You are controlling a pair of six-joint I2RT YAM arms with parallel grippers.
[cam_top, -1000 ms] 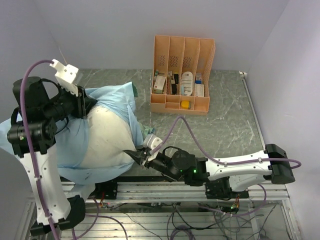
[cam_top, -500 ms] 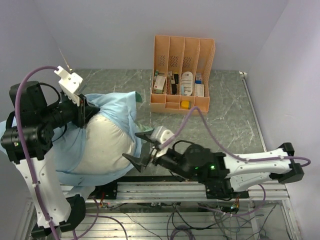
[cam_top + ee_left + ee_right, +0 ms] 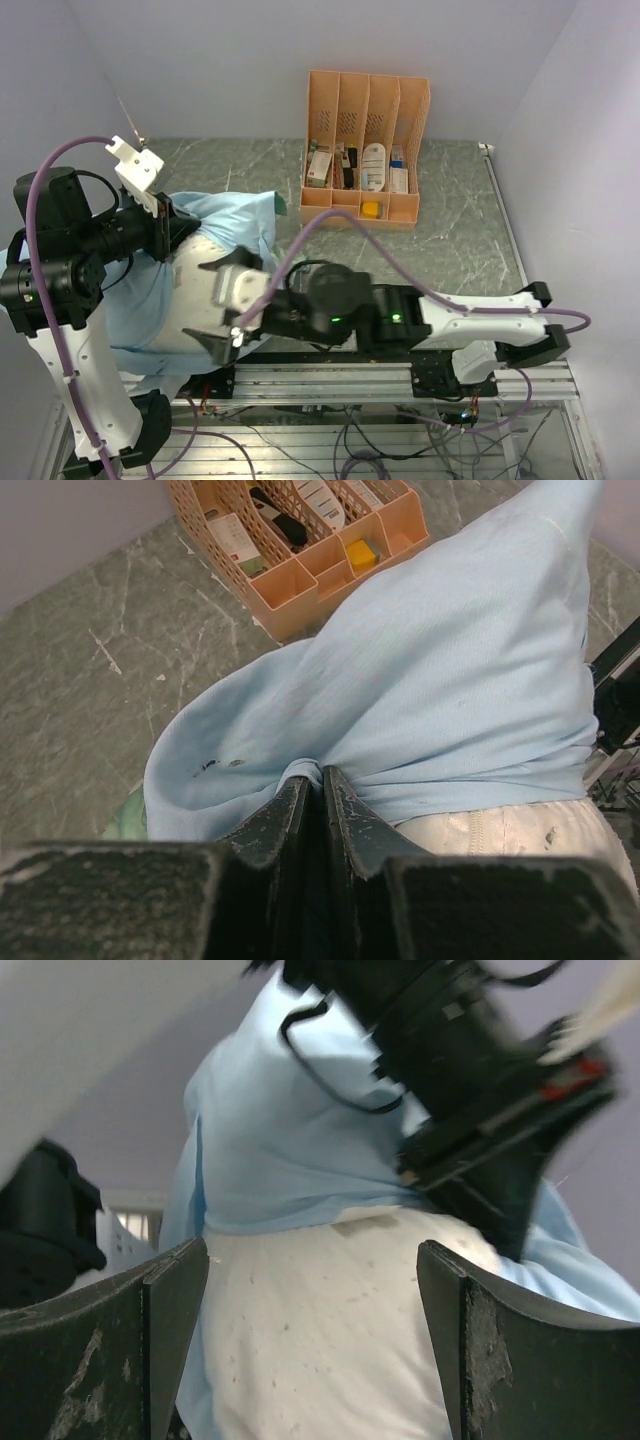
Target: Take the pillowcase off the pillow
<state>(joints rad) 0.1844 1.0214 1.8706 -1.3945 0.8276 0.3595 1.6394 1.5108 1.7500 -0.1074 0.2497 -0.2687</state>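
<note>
Right gripper swung left over the pillow, jaws wide and empty; left gripper pinches the pillowcase tight.

Nothing here is actually readable. The little boxes and packets in the orange file rack do have printed labels (dark and coloured patches show on them), but they're too small and blurry to make out.
</note>
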